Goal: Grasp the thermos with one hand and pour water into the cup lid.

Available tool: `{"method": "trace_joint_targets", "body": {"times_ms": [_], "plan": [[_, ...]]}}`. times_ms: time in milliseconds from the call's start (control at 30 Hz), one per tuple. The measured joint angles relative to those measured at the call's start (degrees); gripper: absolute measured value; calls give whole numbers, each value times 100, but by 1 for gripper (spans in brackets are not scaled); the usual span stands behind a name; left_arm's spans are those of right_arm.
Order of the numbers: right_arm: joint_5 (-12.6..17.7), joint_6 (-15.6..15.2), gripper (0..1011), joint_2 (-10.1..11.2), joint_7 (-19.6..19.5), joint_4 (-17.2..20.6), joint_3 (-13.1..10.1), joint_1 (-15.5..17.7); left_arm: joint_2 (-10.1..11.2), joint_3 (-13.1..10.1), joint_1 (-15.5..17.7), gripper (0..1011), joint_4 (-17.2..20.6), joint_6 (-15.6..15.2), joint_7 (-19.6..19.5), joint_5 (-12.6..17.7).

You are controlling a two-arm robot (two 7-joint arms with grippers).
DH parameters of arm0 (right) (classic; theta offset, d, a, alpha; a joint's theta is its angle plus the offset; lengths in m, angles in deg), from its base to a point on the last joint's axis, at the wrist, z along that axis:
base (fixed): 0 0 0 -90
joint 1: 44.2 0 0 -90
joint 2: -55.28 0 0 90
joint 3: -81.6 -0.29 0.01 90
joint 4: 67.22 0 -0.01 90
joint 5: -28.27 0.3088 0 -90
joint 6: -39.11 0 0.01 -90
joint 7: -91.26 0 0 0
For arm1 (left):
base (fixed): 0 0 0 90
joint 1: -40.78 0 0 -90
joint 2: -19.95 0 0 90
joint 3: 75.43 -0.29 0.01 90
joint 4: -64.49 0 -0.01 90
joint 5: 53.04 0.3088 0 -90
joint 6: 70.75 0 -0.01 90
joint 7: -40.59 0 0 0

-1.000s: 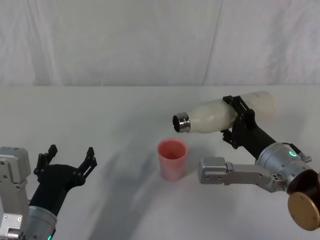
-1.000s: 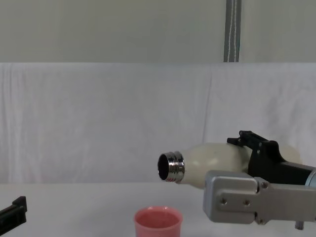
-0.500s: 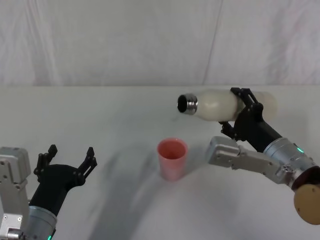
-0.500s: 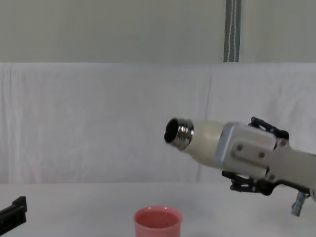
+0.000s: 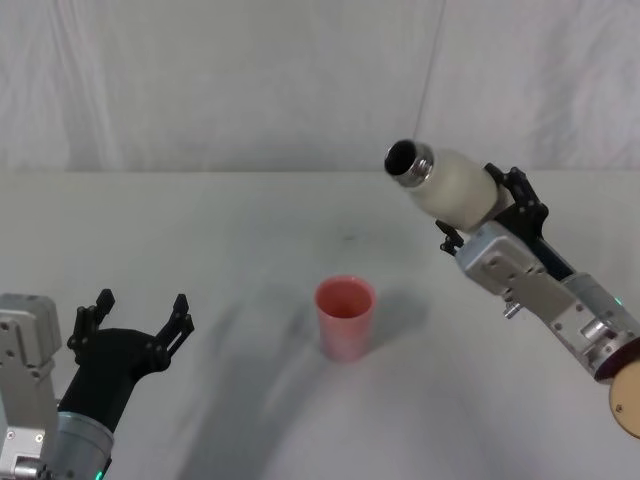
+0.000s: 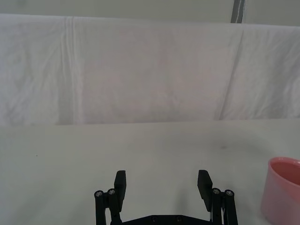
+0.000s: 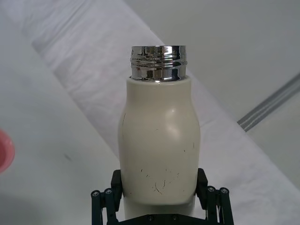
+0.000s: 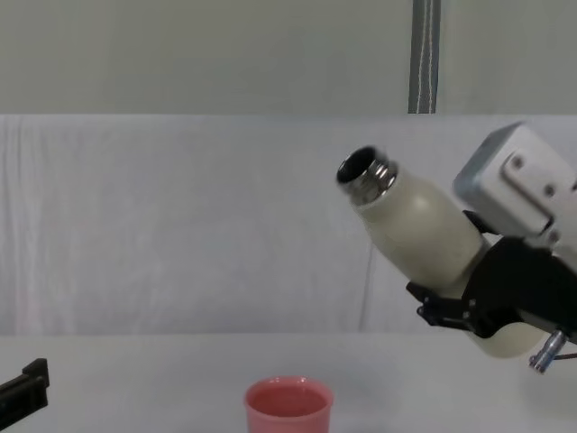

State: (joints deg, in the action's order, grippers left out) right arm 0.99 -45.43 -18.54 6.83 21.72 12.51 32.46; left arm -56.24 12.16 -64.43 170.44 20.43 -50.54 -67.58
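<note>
Right gripper (image 5: 487,205) clamping tilted thermos (image 5: 448,184), cup lid (image 5: 345,318) seemingly well below, left gripper (image 5: 135,318) spread wide, idle.

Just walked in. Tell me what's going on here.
The right gripper holds the cream-white thermos in the air, to the right of the pink cup lid and above it. The thermos is tilted with its open steel neck pointing up and toward the left, so nothing is pouring at this moment. The cup lid stands upright on the white table. The left gripper sits open low over the table, away from both.
</note>
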Motion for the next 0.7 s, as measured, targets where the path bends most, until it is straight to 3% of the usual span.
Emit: {"method": "trace_joint_targets", "body": {"times_ms": [300,700], "plan": [[790,134,950,-220,186,0,-326,144,0,0,0,1001,0,0,0,0],[1499,134,950,-356,424,127,-588,282,0,0,0,1001,0,0,0,0]]}}
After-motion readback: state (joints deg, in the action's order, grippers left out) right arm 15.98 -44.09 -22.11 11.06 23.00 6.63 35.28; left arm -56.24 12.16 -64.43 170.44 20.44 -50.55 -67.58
